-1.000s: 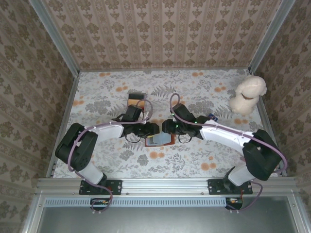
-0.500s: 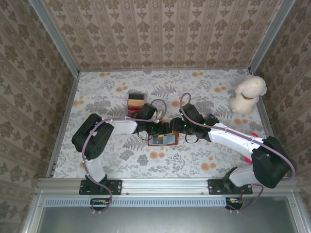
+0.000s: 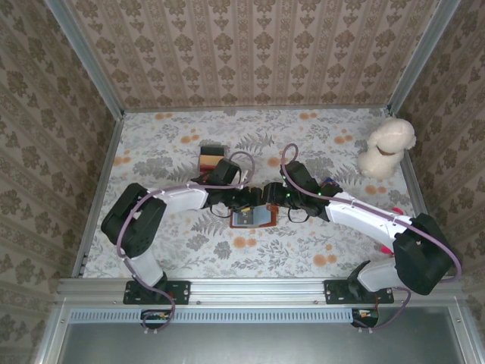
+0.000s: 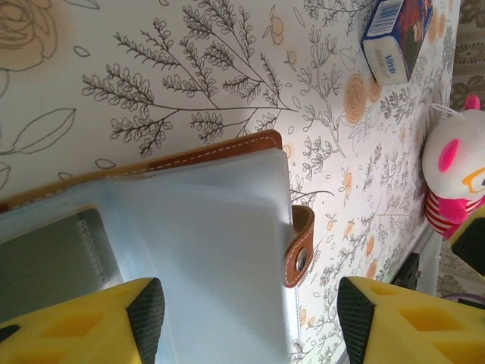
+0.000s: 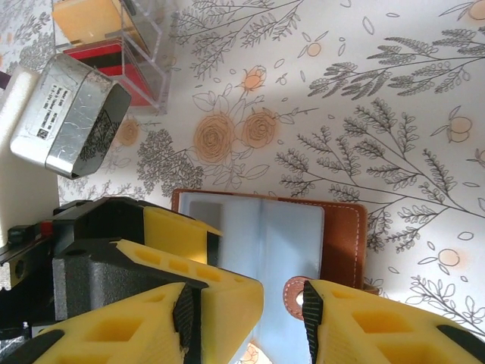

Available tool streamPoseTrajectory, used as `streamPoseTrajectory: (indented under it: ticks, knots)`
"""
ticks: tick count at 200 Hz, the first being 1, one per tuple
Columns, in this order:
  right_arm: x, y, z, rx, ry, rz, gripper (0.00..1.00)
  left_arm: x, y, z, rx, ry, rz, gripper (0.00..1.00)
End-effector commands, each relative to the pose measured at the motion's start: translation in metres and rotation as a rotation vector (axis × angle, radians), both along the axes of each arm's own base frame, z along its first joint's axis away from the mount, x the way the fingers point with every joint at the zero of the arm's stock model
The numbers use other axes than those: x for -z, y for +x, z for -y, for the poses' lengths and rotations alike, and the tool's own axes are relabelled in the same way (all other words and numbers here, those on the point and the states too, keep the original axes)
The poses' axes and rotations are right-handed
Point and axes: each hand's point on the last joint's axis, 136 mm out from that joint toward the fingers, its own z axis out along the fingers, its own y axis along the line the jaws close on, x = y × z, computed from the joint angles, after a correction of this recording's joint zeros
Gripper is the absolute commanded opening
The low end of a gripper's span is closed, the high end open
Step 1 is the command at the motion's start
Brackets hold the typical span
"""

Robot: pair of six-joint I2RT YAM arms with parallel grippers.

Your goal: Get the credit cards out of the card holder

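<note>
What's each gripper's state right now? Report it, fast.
Left gripper: open, fingers astride the card holder.
Right gripper: open, closing tab between its fingers, apparently not pinched.

**Camera layout.** My top external view looks steeply down from above and behind the near edge of the table (image 3: 303,250), far enough back to take in its whole surface. My left wrist view sits very close over the card holder (image 4: 220,227) and faces toward the plush toy (image 4: 455,174) at its right edge. My right wrist view is slightly farther back, with the striped box (image 5: 98,57) at upper left. All three views share the card holder.
</note>
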Motion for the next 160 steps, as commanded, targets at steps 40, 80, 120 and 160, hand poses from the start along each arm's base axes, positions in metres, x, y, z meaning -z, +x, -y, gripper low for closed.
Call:
streamPoseTrajectory:
  ticks: [40,80,120,160]
  knots:
    - [0.005,-0.005,-0.018,-0.067,-0.017,-0.035,0.37,-0.015,0.004,-0.023,-0.042,-0.030,0.042,0.53]
    - [0.010,-0.005,-0.019,-0.045,-0.030,-0.045,0.32,-0.014,0.002,-0.016,-0.030,-0.074,0.020,0.35]
    - [0.000,-0.003,0.002,0.024,-0.089,-0.022,0.30,-0.013,-0.005,-0.008,0.007,-0.068,0.025,0.24]
    - [0.007,-0.005,0.003,0.027,-0.081,-0.069,0.23,0.001,-0.011,0.006,0.037,-0.046,-0.004,0.12]
